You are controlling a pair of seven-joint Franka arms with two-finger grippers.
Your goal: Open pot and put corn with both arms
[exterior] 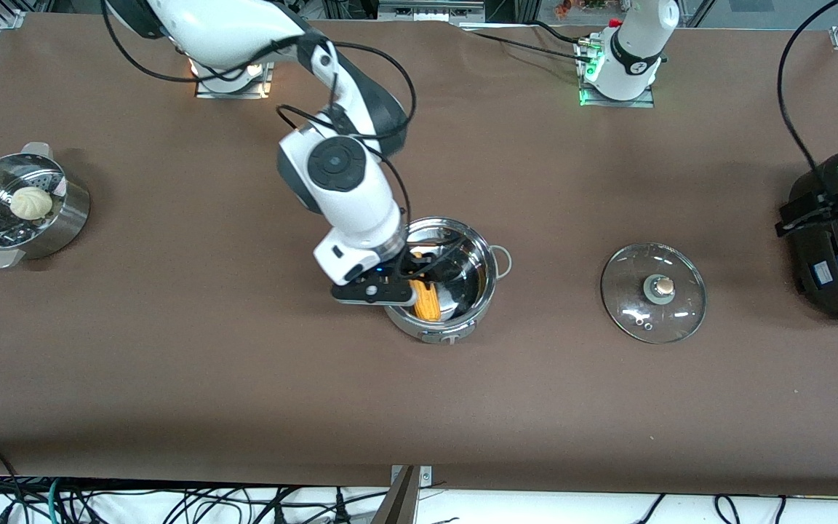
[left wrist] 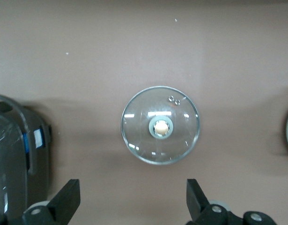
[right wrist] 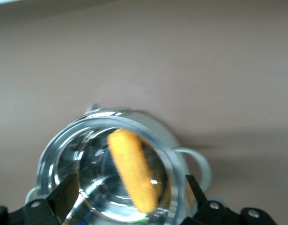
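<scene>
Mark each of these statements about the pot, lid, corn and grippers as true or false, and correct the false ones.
1. The glass lid sits on the pot. False: it lies flat on the table beside the pot, toward the left arm's end.
2. The corn is inside the pot. True.
3. The right gripper is shut on the corn. False: it is open over the pot, the corn lying loose between its fingers.
4. The left gripper is open above the lid. True.
5. The bun lies in the pot with the corn. False: it is in the steamer basket at the right arm's end.
</scene>
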